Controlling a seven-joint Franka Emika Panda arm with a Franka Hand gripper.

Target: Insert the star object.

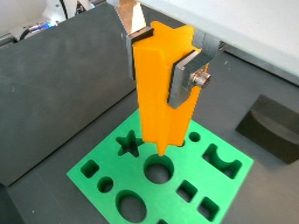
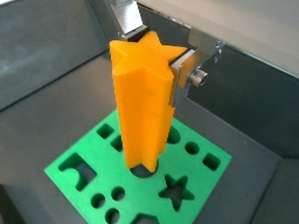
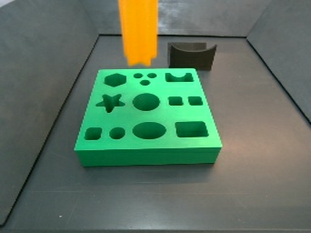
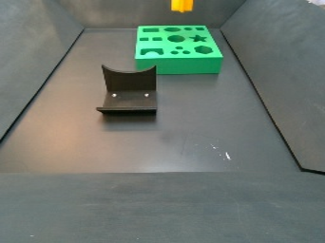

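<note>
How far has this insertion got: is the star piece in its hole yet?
Done: the pincer is shut on the star object, held upright. In hand: it hangs over the green block, its lower end above the block's top in both wrist views. Left: the star-shaped hole is empty, so lining up over it and inserting remain.

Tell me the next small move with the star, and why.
Probably shift sideways toward the star hole before lowering. The gripper holds the star upright above the green block, but in a wrist view its lower end hangs over a round hole, beside the star hole.
</note>
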